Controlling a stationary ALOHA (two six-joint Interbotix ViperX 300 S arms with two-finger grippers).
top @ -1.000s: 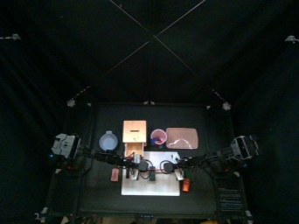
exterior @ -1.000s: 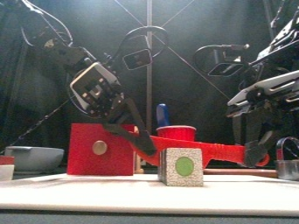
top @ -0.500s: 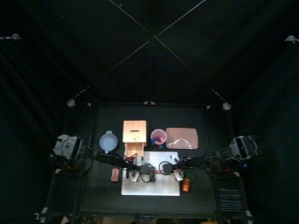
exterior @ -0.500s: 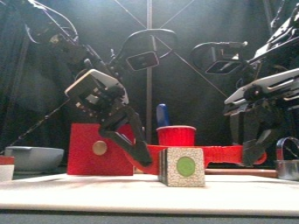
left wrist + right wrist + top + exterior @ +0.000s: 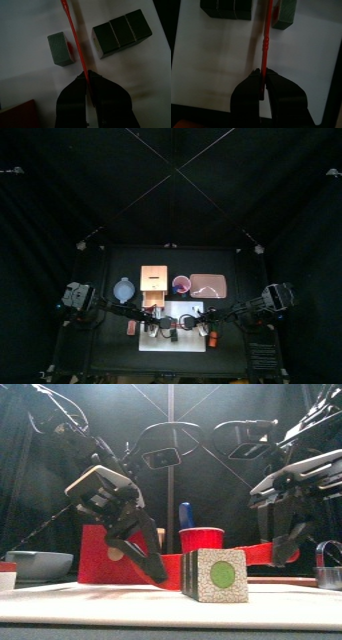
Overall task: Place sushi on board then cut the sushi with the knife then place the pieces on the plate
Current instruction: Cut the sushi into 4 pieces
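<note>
Left gripper and right gripper both clenched on red knife, apparently one at each end. Blade lies between three-block sushi roll and one cut piece, on white board, lower centre of front view

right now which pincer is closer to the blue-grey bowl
Left. The left pincer holds the red knife at the board's end nearest the bowl; the right pincer holds its other end, beyond the sushi.

No readable text or signs.
</note>
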